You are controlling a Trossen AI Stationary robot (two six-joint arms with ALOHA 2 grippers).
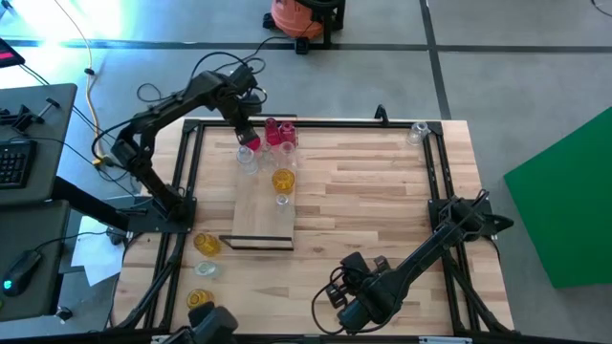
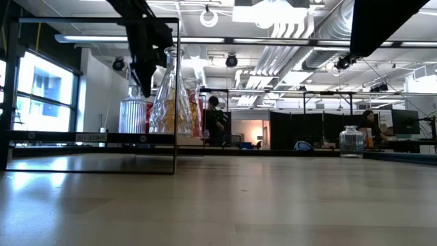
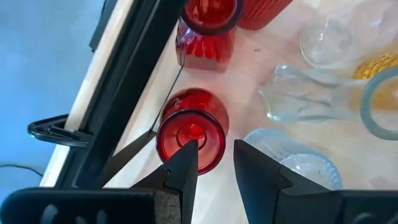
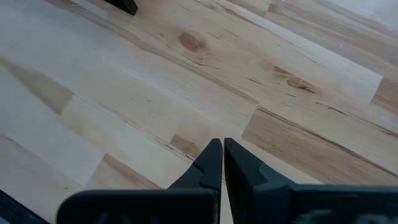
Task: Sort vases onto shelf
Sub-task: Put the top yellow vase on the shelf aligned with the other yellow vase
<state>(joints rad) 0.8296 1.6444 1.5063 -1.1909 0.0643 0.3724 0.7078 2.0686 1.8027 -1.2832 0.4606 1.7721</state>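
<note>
We see a slatted wooden tabletop [image 1: 363,205] carrying the shelf [image 1: 263,212], a light board lying flat toward the left side. Two amber vases [image 1: 207,244] stand near the near-left corner, and a clear vase [image 1: 417,132] near the far-right corner.

**Two dark arms, wedge-tipped fingers**

Both arms are matte black, built of slim tubular links between chunkier joint housings, with thin black cables looping loosely beside the left arm [image 1: 182,105] and the right arm [image 1: 421,258]. Each gripper's fingers [image 3: 186,165] are flat, black, tapering wedges rising from a broad black crossbar with a rough-textured block.
</note>
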